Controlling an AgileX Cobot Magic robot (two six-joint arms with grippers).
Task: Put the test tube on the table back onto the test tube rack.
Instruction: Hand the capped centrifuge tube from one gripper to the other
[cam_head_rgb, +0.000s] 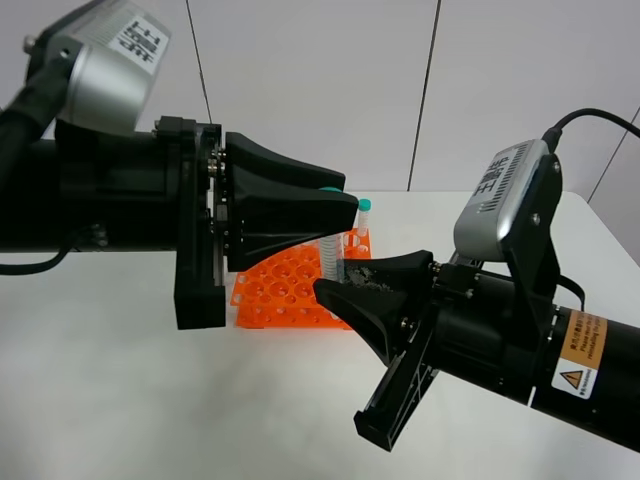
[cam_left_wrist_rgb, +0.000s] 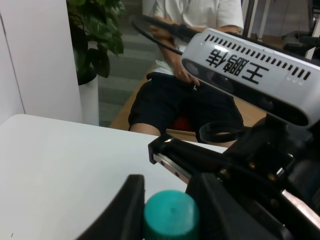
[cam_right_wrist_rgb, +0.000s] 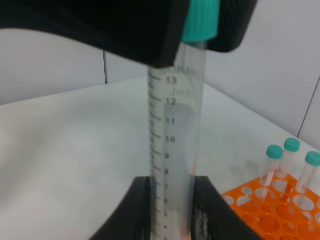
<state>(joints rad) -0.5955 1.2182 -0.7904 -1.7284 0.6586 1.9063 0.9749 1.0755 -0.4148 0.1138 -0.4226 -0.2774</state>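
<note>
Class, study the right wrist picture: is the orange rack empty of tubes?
No, three green-capped tubes stand upright in holes of the orange rack.

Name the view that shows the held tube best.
Right wrist: the tube shows over most of its length, scale marks readable, top in the left pincer, lower body in the right pincer. Left wrist shows only its teal cap from above. Exterior high shows a short stretch of tube between the pincers.
</note>
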